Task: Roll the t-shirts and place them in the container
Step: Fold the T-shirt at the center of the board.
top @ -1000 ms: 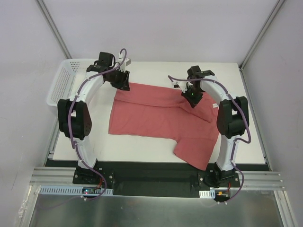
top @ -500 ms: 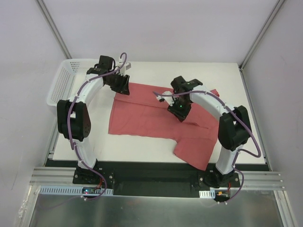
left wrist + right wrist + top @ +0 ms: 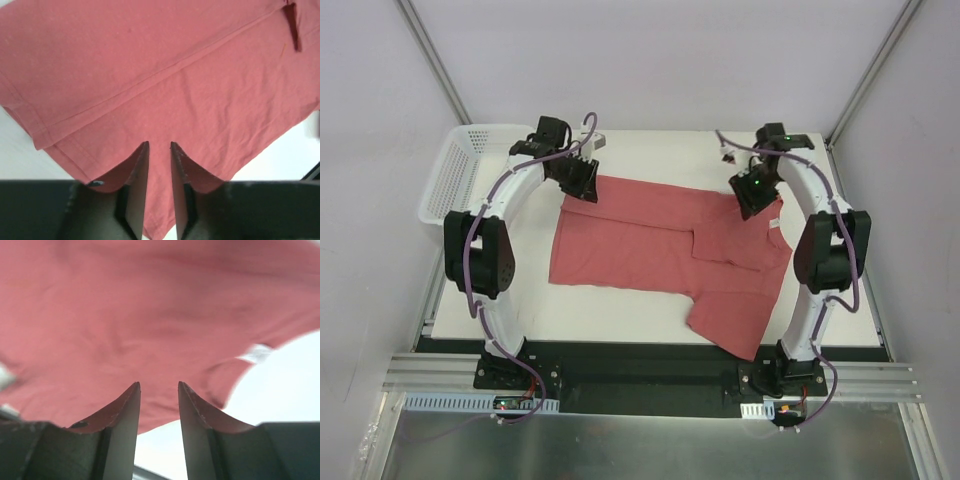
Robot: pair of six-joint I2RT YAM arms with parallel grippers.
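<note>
The salmon-red t-shirt lies spread across the white table, with one part reaching the near edge at the right. My left gripper is over the shirt's far left corner. In the left wrist view its jaws stand narrowly apart, and the flat shirt with its hem shows beneath them. My right gripper hovers at the shirt's far right corner, open, with nothing between the fingers. The blurred shirt and its white neck label lie just beyond the tips.
A white perforated basket stands at the table's far left, beside the left arm. Frame posts rise at both back corners. A black strip and metal rail run along the near edge by the arm bases.
My right gripper swung in over the middle of the shirt, then back to the far right corner. The shirt's right side now lies spread further right. The left gripper has barely moved.
</note>
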